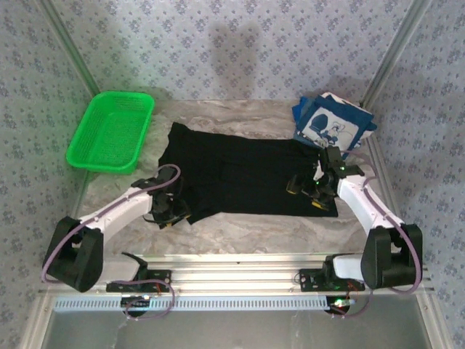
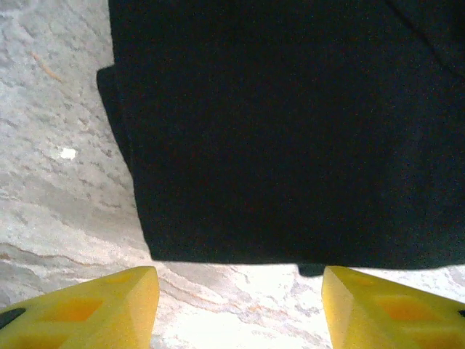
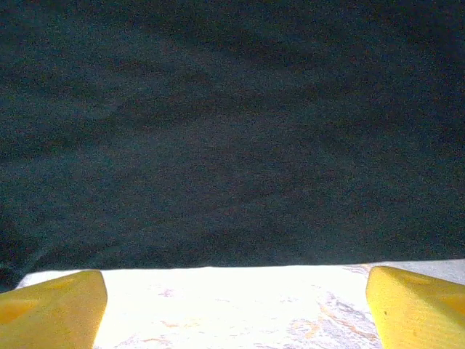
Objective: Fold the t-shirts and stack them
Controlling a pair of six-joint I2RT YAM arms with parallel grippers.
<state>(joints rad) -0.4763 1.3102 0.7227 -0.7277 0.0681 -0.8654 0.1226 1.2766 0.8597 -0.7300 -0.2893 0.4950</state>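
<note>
The black t-shirt lies spread flat on the pale marbled table across the middle of the top view, a wide dark slab running from center left to center right. Its cloth is plain and matte. A pale fleck on the table beside it may be a small mark, though it is too small to tell. In the left wrist view its lower hem is straight, and a second layer of cloth peeks out along its left edge.

The green basket sits in the upper left, apart from the shirt. The navy t-shirt, folded, with white cartoon print on top, rests in the upper right, just beyond the black shirt's far right corner.

The left gripper is at the shirt's lower left edge and the right gripper at its lower right. Both have their 2 yellow fingers spread apart over bare table, gripping nothing.
</note>
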